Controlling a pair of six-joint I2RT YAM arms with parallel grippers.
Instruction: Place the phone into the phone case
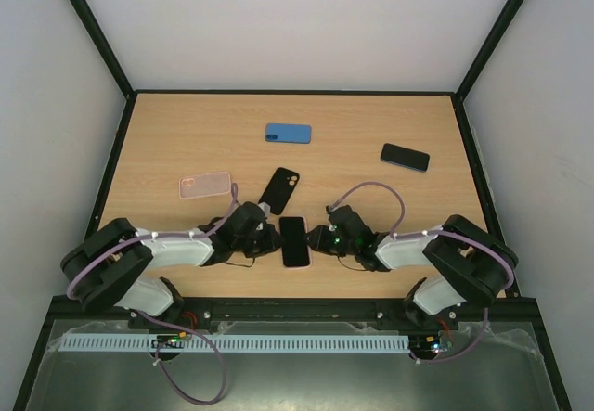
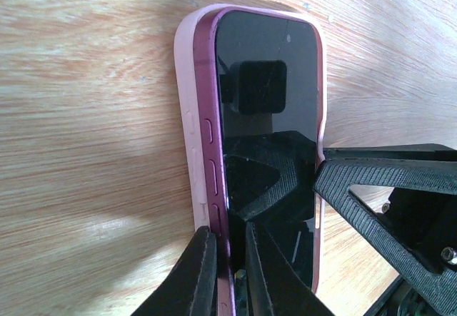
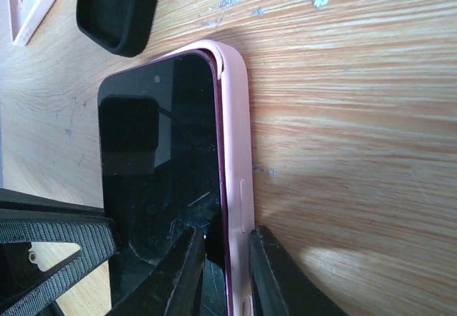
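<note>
The light wooden table (image 1: 186,133) carries everything, and the dark-screened phone with a magenta metal frame (image 1: 295,240) lies screen up at its near middle, between the two arms.

The left arm's black two-finger gripper (image 2: 228,234) comes at the phone from its left. Its jaws stand narrow and pinch the phone's left long edge: one finger (image 2: 196,273) is outside the pale pink silicone case (image 2: 187,80), the other (image 2: 265,273) is on the glass. The right arm's black gripper (image 3: 227,234) reaches in from the phone's right. It is partly open and clamps the right long edge, with one finger (image 3: 184,273) on the screen and one (image 3: 270,273) against the case's (image 3: 235,116) outer wall.

The phone (image 2: 268,66) sits inside the pink case but is not seated all round. Along its left side the magenta frame and side buttons stand proud of the case wall. On its right side the case lip wraps up beside the glass (image 3: 157,130).

Just beyond the phone, slightly to its left, lies a black case with a camera cut-out (image 1: 279,189). Farther to the phone's left rests a translucent pinkish case (image 1: 205,186). Well beyond the phone is a blue case (image 1: 288,133). Nearer than it and to its right lies a second black phone (image 1: 405,157).
</note>
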